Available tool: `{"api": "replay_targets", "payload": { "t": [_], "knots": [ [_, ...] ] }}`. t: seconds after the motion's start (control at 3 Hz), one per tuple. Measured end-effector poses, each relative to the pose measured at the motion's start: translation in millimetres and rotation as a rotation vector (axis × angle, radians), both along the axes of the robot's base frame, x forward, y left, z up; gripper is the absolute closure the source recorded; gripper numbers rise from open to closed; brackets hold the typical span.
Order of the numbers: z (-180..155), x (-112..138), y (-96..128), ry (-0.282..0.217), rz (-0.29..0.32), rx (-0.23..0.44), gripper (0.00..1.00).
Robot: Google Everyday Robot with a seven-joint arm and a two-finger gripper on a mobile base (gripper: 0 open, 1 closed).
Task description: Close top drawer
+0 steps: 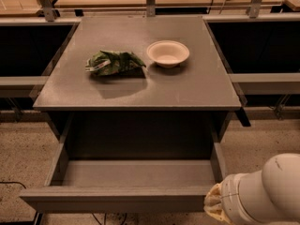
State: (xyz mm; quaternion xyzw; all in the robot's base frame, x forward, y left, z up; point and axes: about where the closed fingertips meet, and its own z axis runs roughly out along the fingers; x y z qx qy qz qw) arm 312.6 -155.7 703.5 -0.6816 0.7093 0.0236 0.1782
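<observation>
The top drawer [136,175] is pulled wide open under the grey cabinet top [140,90]. Its shallow grey box looks empty and its flat front [117,199] faces the camera at the bottom of the view. My gripper [212,206] is at the bottom right, right at the right end of the drawer front. Only its cream-coloured fingers and the white arm [262,196] show. The fingers are shut.
A green crumpled bag [112,62] and a white bowl [168,53] lie on the cabinet top. Dark open bays flank the cabinet left [28,50] and right [262,50]. Speckled floor [23,158] lies on both sides of the drawer.
</observation>
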Motion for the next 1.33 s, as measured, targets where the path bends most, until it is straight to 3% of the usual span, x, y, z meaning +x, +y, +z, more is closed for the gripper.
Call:
{"api": "replay_targets", "payload": {
  "t": [0.67, 1.33],
  "knots": [
    [-25, -10, 6, -0.029, 0.004, 0.027, 1.0],
    [-46, 3, 23, -0.032, 0.032, 0.034, 1.0]
  ]
}}
